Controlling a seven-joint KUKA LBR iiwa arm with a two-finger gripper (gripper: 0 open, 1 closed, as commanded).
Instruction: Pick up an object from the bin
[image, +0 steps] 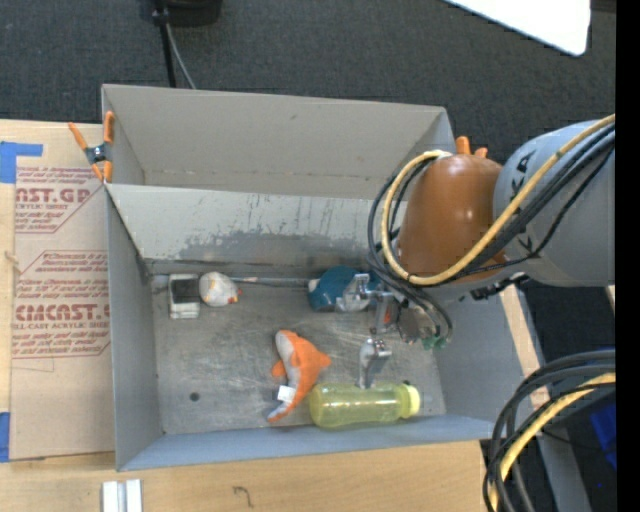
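The gripper (374, 362) hangs just above the yellow-green bottle (350, 407) by the near wall of the bin (130, 320); orange-and-white plush toy (297, 365) lies alongside; released or clenched, cannot tell.

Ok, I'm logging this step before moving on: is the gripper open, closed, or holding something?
Gripper: cannot be told; its tip is right by the yellow bottle.
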